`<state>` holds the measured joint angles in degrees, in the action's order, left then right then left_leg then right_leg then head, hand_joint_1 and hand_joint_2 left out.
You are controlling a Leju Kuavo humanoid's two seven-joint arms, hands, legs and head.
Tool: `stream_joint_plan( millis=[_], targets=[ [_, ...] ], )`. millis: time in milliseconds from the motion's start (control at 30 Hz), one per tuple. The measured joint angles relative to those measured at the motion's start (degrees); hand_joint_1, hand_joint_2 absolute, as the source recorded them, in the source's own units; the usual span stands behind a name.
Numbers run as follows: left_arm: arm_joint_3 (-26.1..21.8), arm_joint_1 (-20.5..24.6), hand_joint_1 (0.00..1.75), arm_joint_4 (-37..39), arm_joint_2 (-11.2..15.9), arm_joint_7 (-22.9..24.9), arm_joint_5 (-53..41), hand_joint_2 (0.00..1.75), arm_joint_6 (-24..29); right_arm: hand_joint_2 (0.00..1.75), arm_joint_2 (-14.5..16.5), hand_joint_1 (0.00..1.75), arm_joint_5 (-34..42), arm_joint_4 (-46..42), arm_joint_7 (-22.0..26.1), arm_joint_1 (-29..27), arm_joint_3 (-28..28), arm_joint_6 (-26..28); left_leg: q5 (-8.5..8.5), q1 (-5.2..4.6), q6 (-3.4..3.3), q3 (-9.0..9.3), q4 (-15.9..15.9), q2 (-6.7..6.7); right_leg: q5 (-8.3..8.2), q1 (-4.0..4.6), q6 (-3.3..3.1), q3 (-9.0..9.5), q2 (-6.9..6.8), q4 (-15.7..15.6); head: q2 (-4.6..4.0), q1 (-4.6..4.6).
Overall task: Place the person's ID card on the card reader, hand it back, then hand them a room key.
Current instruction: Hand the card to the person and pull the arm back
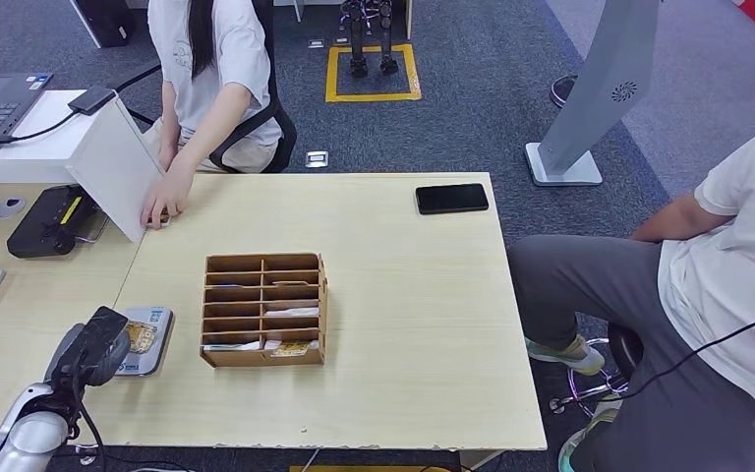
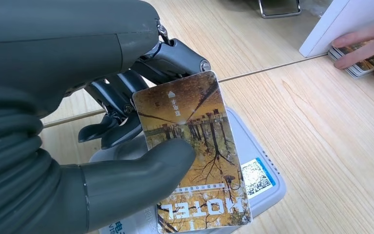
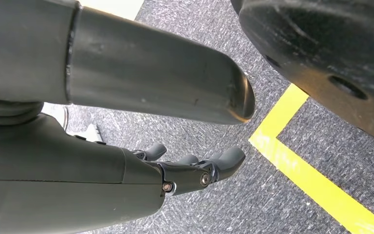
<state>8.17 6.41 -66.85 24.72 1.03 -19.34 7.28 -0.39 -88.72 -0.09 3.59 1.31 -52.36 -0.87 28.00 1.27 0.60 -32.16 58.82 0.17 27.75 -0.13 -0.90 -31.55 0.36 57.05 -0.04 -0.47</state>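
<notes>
1. A gold card (image 2: 195, 161) printed "HOTEL" is held in the left hand (image 2: 126, 146), pinched between the thumb and the dark fingers.
2. The card is seen just above the grey card reader (image 1: 153, 342); contact cannot be judged.
3. The right hand (image 3: 195, 170) is hung over carpet, fingers apart, nothing held.
4. A stack of cards (image 2: 358, 61) is touched by a person's hand (image 1: 165, 202).

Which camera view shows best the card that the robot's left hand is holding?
The left wrist view: the card is large in the middle of the frame, pinched by the left hand above the grey card reader, "HOTEL" readable. The head view shows a small orange patch; the right wrist view shows floor.
</notes>
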Motion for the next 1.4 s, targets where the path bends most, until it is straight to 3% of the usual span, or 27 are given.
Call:
stream_joint_plan(
  millis=[767, 1400],
  targets=[
    [0.02, -0.01, 1.75, 3.12, -0.08, 2.22, -7.63, 1.75, 2.63, 0.0, 0.0, 0.0, 0.0, 0.01, -0.38, 0.32, -0.49, 0.05, 0.01, -0.02, -0.01, 0.2, -0.01, 0.0, 0.01, -0.01, 0.0, 0.22, -0.01, 0.0, 0.0, 0.0],
    [0.02, -0.09, 1.75, 3.38, -0.63, 0.96, -4.46, 1.75, 3.13, 0.0, 0.0, 0.0, 0.0, 0.01, -0.41, 0.28, -0.68, -0.13, -0.01, -0.06, -0.03, 0.28, -0.01, -0.09, 0.01, -0.04, 0.01, 0.33, -0.12, 0.0, 0.0, -0.01]
  ],
)
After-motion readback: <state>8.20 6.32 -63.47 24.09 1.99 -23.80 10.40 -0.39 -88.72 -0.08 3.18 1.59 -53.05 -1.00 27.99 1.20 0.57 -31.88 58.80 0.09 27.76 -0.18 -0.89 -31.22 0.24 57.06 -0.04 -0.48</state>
